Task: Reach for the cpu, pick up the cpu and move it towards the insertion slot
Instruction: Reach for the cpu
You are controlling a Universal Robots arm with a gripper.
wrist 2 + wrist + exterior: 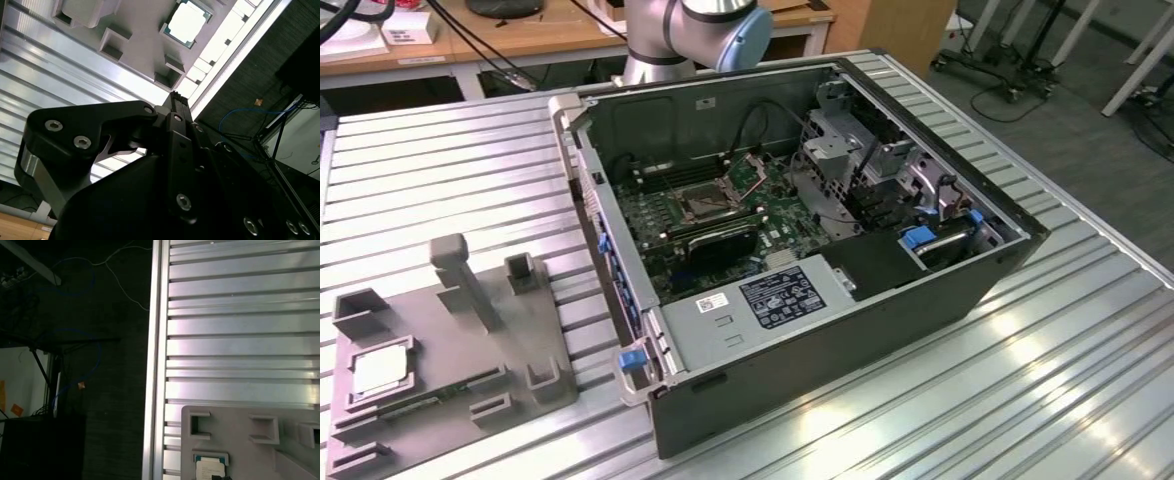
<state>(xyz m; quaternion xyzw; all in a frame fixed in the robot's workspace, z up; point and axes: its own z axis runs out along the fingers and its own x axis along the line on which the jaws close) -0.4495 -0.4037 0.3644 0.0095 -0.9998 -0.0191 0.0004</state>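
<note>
Noted cpu (380,372) lying flat in a recess of the grey holder (460,345), gripper (173,107) well clear. Cannot tell gripper's opening. Judged light, stiff, fragile; best gripped by opposite rim edges.

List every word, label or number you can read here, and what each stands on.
No text reads clearly.
Dark label on the computer case: print too small.
White sticker beside it: too small.
cpu in the grey holder: face blank or too faint to tell.
</note>
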